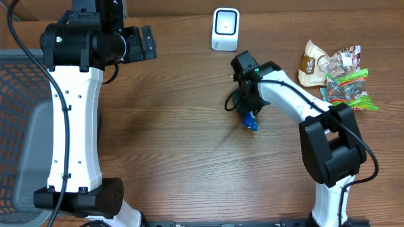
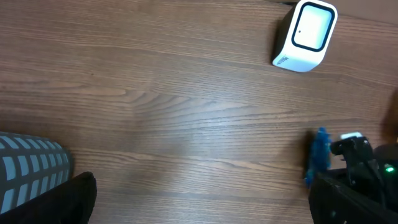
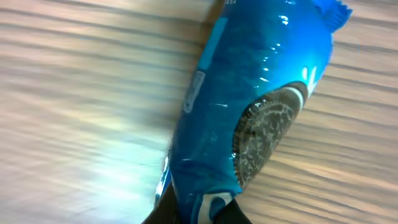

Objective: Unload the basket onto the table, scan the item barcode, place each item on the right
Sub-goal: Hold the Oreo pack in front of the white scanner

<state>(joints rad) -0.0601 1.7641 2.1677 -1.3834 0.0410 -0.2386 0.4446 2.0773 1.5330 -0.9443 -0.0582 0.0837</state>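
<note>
Glossy crinkled plastic-film blue pkt (image 3: 249, 93), matt wood-grain table (image 1: 177, 132), smooth white plastic scanner (image 1: 225, 29) w/ glossy face.

One blue snack packet (image 1: 250, 121) counted. One white scanner (image 1: 225, 28) counted. Pile at right edge: one brown bag (image 1: 310, 63), one clear pack (image 1: 344, 60), two green-and-orange packs (image 1: 348, 81) made out, four in all, though exact count is blurred by overlap. Arms, two seen: left arm (image 1: 72, 120), right arm (image 1: 328, 145). One mesh basket (image 1: 16, 94) noted.
</note>
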